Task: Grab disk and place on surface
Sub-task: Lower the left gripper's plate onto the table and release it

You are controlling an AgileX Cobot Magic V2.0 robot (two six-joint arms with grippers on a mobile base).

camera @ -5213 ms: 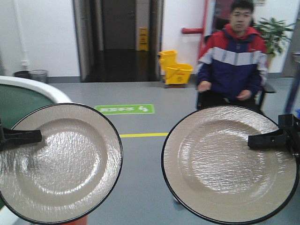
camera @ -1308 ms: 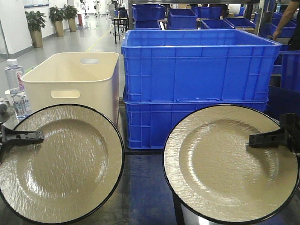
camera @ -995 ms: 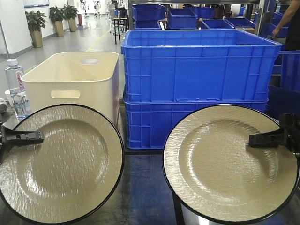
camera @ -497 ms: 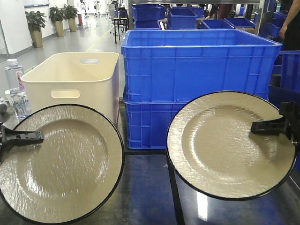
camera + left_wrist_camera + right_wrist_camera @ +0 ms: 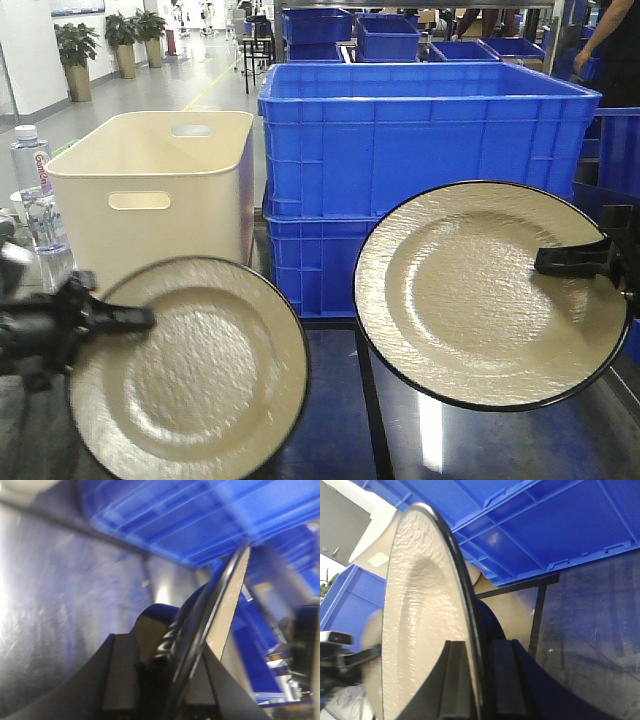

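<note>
Over surface, disk in right gripper

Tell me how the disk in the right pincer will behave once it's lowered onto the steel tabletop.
Likely stiff: the disk holds its shape though the right pincer grips only its rim. Its glossy glaze and the shiny tabletop suggest it may slide. Set down on edge, it would probably roll or topple.

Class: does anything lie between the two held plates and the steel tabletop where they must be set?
Nothing visible does. The left plate and right plate hang over bare tabletop; the blue crates and cream bin stand further back, behind both.
</note>
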